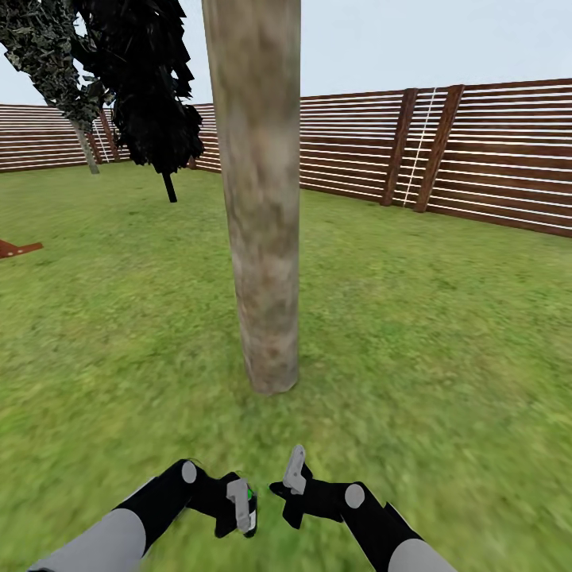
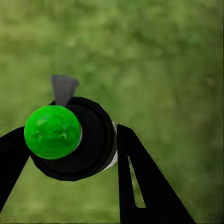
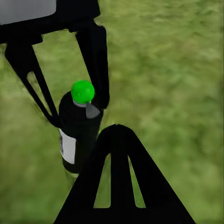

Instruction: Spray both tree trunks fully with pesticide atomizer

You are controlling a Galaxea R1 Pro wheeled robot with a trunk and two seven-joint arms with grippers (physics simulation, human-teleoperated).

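Note:
The pesticide atomizer [image 1: 251,508] is a black bottle with a round green cap and a white label. My left gripper [image 1: 241,508] is shut on it low in the head view, just above the grass floor [image 1: 445,381]. In the left wrist view the atomizer [image 2: 88,149] sits between the two black fingers [image 2: 140,182] of that gripper [image 2: 72,135]. The right wrist view shows the held atomizer [image 3: 79,135] upright. My right gripper [image 1: 295,470] hangs beside it, shut and holding nothing, its tip [image 3: 115,130] close to the bottle. A thick mottled tree trunk [image 1: 262,199] rises straight ahead of both grippers.
A brown slatted fence [image 1: 477,159] bounds the lawn at the back and right. A dark conifer [image 1: 151,87] and a thinner-trunked tree [image 1: 48,56] stand at the far left. A red-brown object [image 1: 16,248] lies at the left edge. Grass spreads on both sides of the trunk.

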